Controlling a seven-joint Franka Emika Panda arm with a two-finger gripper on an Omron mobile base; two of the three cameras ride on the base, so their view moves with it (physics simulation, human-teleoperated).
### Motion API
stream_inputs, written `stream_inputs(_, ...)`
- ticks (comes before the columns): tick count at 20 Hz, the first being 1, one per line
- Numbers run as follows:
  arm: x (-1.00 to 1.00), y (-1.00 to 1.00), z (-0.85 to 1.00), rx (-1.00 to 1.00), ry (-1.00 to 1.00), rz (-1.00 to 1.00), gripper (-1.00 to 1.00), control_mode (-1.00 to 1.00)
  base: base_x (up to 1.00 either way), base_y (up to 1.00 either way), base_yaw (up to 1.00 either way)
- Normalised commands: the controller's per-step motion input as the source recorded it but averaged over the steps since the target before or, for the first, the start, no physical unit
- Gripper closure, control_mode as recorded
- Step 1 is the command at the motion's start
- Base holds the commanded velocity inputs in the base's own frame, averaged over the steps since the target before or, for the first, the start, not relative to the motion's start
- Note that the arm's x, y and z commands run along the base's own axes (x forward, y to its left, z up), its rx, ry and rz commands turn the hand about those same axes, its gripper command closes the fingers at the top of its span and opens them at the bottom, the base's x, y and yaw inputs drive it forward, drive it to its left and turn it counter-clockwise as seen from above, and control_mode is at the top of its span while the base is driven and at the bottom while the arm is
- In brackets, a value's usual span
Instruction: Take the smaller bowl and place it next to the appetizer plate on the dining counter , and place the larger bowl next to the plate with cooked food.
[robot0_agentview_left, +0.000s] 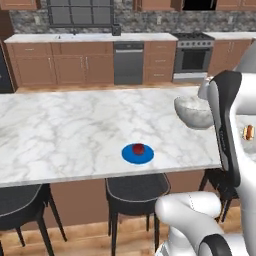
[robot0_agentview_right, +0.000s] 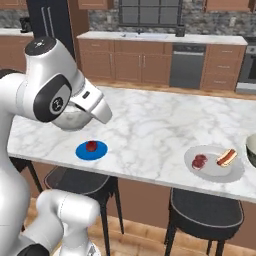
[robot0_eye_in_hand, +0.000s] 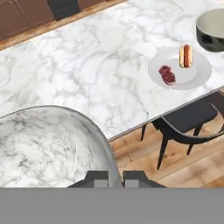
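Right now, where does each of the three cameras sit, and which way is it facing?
Left base view: behind the arm's left, looking forward and down over the dining counter at the appetizer plate; the arm rises at right, carrying the smaller bowl.
Right base view: behind the arm's right, same counter; arm at left, plate with cooked food at right.
Hand view: on the hand, along the shut end effector gripping the smaller bowl's rim; larger bowl beyond.
Shared: both base views show the appetizer plate.
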Motion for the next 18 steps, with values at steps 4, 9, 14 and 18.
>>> stream_inputs(4, 0.00, 0.00, 0.00, 0.00, 0.00, 0.00, 1.00, 1.00, 0.80, 0.82, 0.00)
stream_inputs(9, 0.02, 0.03, -0.21, -0.05, 0.00, -0.03, 1.00, -1.00, 0.13, 0.27, -0.02)
stream_inputs(14, 0.14, -0.33, -0.61, -0.04, -0.01, -0.05, 1.00, -1.00, 0.00, 0.00, 0.00)
stream_inputs(18, 0.02, -0.60, -0.51, 0.00, -0.03, 0.00, 1.00, -1.00, 0.00, 0.00, 0.00)
